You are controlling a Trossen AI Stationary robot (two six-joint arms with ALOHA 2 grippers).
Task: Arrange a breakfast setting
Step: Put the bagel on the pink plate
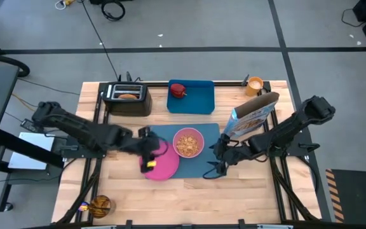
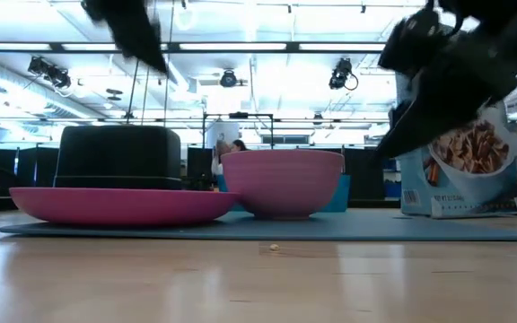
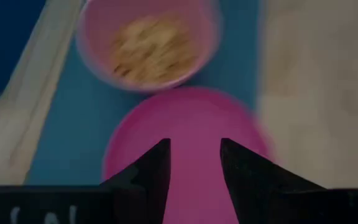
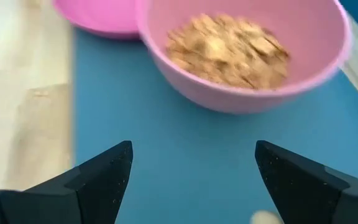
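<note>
A pink plate (image 1: 165, 166) lies on the near left part of the large blue mat (image 1: 203, 166), its left edge over the mat's border. Beside it on the mat stands a pink bowl (image 1: 188, 142) holding cereal. My left gripper (image 3: 195, 155) hangs open above the plate (image 3: 185, 134), nothing between its fingers. My right gripper (image 4: 194, 168) stands wide open over the mat's near right part (image 4: 166, 124), just short of the bowl (image 4: 241, 56). A toast slice (image 1: 127, 97) sticks out of the black toaster. The red apple (image 1: 178, 90) rests on the small blue tray. The orange cup (image 1: 255, 84) stands at the far right. The spoon I cannot make out.
The black toaster (image 1: 127, 100) and the small blue tray (image 1: 192, 98) stand along the far edge. A cereal box (image 1: 253, 117) stands upright at the mat's right end, close to my right arm. A brownish jar (image 1: 99, 205) sits at the near left corner.
</note>
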